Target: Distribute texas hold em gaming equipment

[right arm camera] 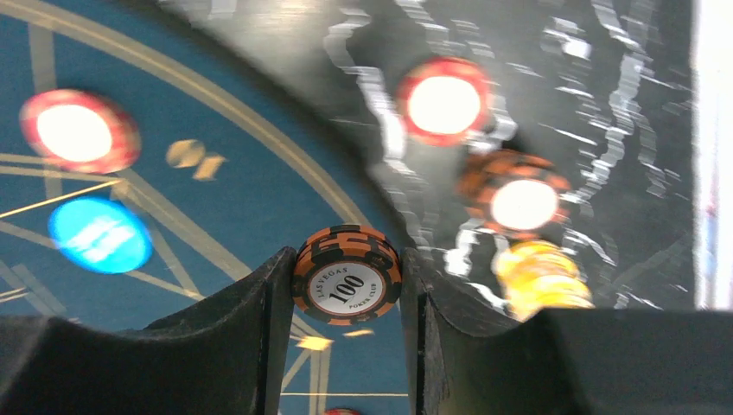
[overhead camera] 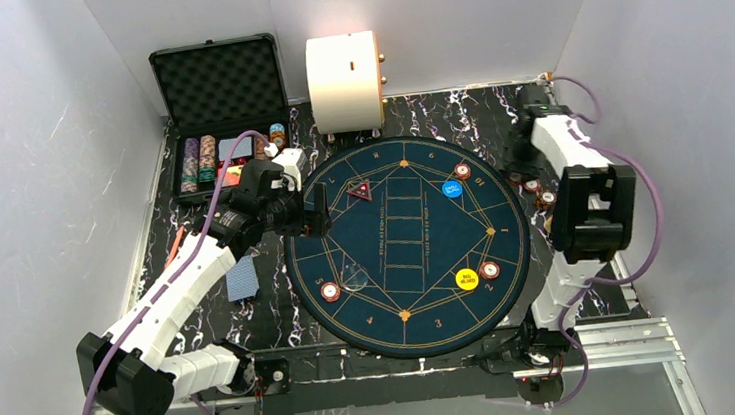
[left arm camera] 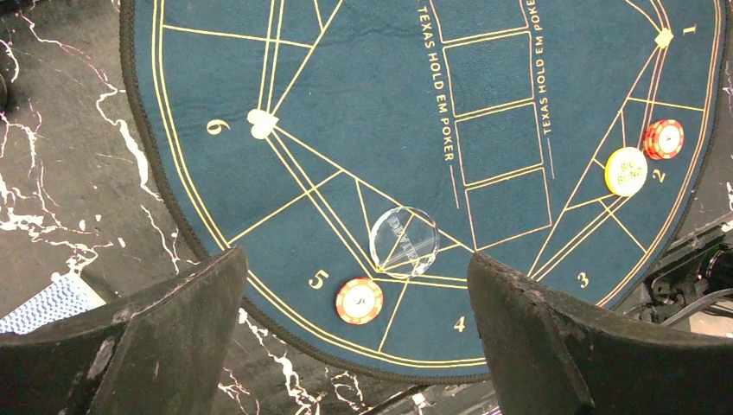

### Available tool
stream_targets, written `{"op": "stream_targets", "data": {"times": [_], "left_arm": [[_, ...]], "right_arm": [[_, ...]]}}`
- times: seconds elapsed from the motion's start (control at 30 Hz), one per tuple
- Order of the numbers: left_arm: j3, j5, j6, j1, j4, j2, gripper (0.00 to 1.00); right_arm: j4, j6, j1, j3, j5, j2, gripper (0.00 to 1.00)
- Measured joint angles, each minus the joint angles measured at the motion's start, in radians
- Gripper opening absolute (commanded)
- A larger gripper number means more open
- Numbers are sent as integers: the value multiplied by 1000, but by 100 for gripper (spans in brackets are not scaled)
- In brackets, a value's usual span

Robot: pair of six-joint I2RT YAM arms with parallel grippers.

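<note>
My right gripper is shut on a small stack of orange-and-black poker chips, the top one marked 100, held upright above the rim of the round blue poker mat. Beyond it, blurred, lie a red chip, an orange chip and a yellow stack on the marble. My left gripper hangs open over the mat's near left side, above a red-and-white chip by seat 5 and a clear dealer disc. A blue button, a yellow button and a red triangular marker lie on the mat.
The black foam-lined case stands open at the back left with chip rows in it. A big cream cylinder stands behind the mat. Blue-backed cards lie left of the mat under the left arm. White walls close in on both sides.
</note>
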Motion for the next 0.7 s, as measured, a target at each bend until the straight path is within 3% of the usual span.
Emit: {"op": "stream_targets", "data": {"times": [0.23, 0.47, 0.7], "left_arm": [[0, 8, -3, 1, 2, 0, 98], [0, 8, -3, 6, 1, 0, 98], [0, 6, -1, 6, 1, 0, 98]], "right_arm": [[25, 40, 221, 106, -39, 133, 41], [30, 51, 234, 136, -40, 252, 40], [37, 49, 234, 161, -18, 265, 42]]}}
